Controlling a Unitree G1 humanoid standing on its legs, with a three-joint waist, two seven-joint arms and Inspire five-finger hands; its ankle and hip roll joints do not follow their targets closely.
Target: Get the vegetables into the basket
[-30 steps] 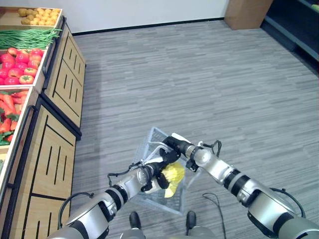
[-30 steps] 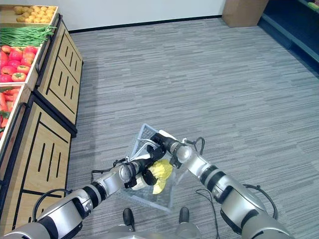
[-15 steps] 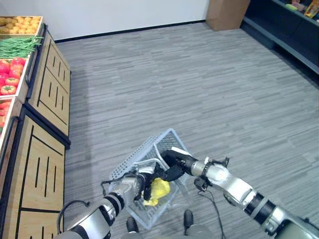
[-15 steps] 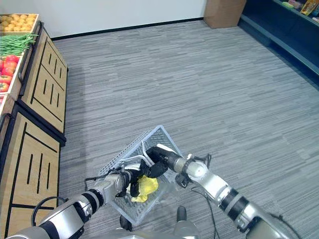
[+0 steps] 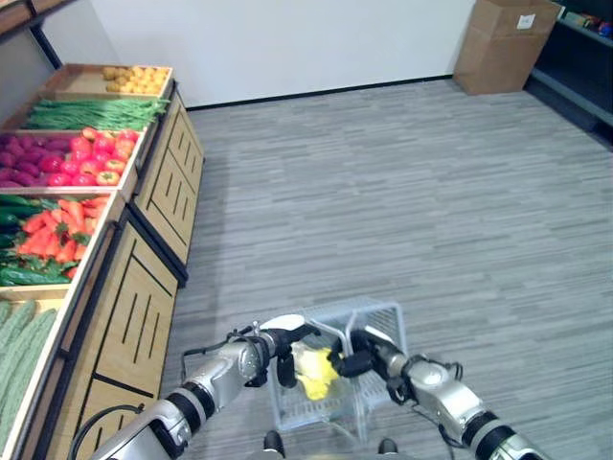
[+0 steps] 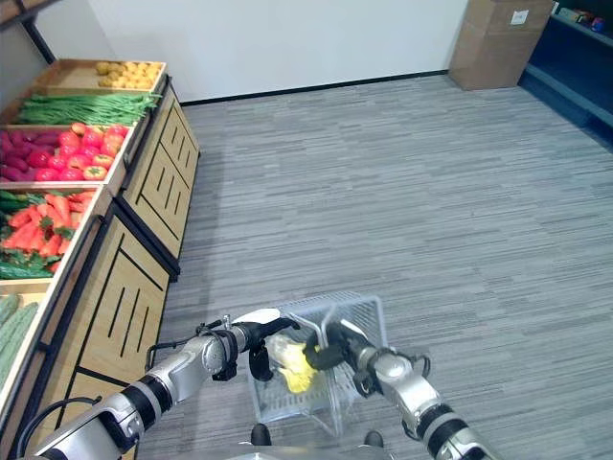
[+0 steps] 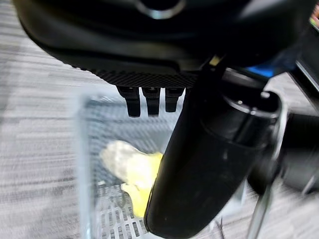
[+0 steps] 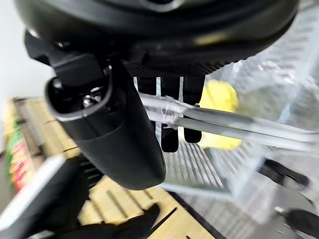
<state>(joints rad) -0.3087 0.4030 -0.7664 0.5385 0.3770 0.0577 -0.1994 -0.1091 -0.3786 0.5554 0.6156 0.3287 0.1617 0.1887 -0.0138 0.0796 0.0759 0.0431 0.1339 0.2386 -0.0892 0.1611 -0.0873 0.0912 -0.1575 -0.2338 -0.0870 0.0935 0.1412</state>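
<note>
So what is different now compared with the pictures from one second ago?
The view has swung toward the produce shelf, so the camera moved. The basket hangs from the right hand as before, the yellow vegetable stays inside, and the left hand has opened its fingers wide.

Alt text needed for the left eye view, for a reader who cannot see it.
The robot's right hand holds a wire basket low over grey floor, the left hand and right hand either side of a yellow-green leafy vegetable inside it. Wooden produce bins of vegetables line the left.
</note>
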